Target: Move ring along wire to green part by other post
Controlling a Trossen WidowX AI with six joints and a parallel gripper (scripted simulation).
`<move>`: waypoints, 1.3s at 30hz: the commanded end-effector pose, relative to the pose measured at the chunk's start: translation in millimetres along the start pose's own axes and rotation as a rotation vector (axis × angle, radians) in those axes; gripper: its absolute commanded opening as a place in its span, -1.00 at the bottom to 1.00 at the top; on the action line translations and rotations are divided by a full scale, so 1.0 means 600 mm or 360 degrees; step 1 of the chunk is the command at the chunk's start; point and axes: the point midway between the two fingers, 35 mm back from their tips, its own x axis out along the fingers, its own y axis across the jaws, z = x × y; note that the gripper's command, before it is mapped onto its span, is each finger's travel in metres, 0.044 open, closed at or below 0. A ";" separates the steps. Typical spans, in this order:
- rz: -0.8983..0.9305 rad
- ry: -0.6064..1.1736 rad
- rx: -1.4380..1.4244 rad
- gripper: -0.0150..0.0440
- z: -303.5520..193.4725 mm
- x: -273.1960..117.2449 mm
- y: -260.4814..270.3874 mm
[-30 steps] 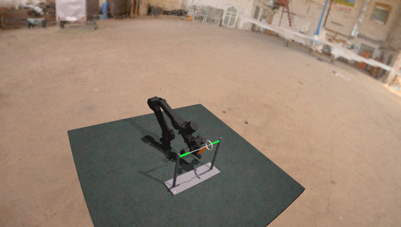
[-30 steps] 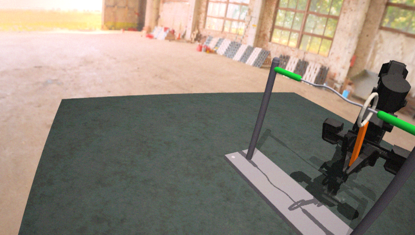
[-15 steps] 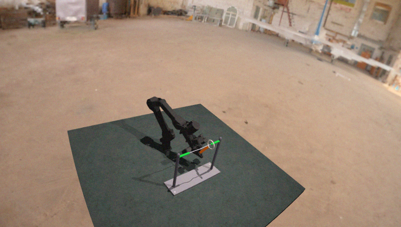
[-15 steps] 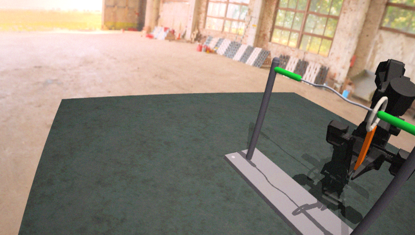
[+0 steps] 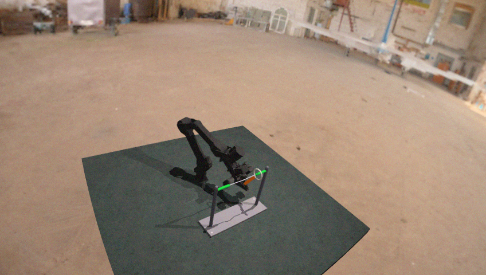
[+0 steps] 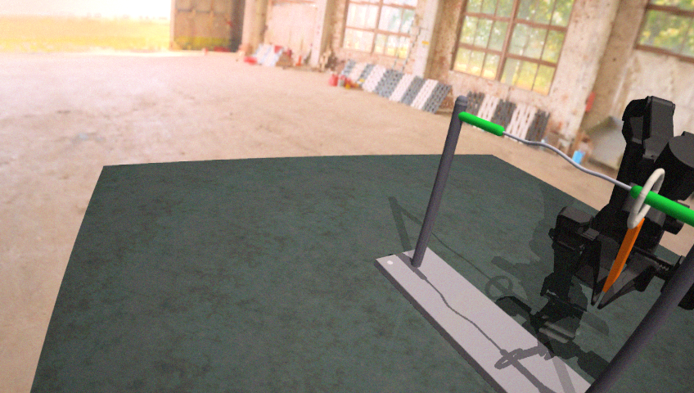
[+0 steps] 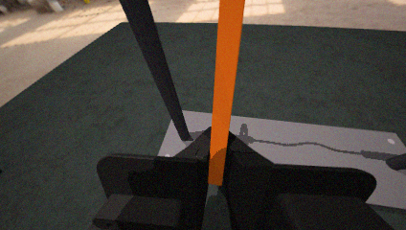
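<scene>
pinching the orange handle (image 5: 249,180) (image 6: 622,255) (image 7: 227,81) near its low end, with the jaws of the black gripper (image 5: 246,187) (image 6: 597,304) (image 7: 216,131) shut on it. slanting down from the white ring (image 5: 262,173) (image 6: 634,223) to the fingertips. going around the near green part (image 5: 263,171) (image 6: 674,206) with the ring, close to the end where the thin grey part (image 5: 240,181) (image 6: 574,163) starts. too small to tell if touching the wire inside the ring. well apart from the far green part (image 5: 224,187) (image 6: 482,123) and its far post (image 5: 213,207) (image 6: 438,180) (image 7: 396,162). much closer to the near post (image 5: 261,187) (image 6: 642,331) (image 7: 155,72). standing up from a pale flat base (image 5: 204,221) (image 6: 472,306) (image 7: 297,129) with both posts, on top of a dark green mat (image 5: 136,204) (image 6: 243,243) (image 7: 96,96). dropping dark shadows on the base and mat. reaching over the mat with the black arm (image 5: 208,136) (image 6: 647,121), bent high up.
</scene>
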 end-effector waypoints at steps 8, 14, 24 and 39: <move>0.0000 -0.0010 0.0006 -1.00 -0.009 0.008 0.006; 0.0000 -0.0010 0.0006 -1.00 -0.022 0.016 0.005; 0.0000 -0.0010 0.0006 -1.00 -0.023 0.017 0.005; 0.0004 -0.0010 0.0000 -0.47 -0.023 0.016 0.005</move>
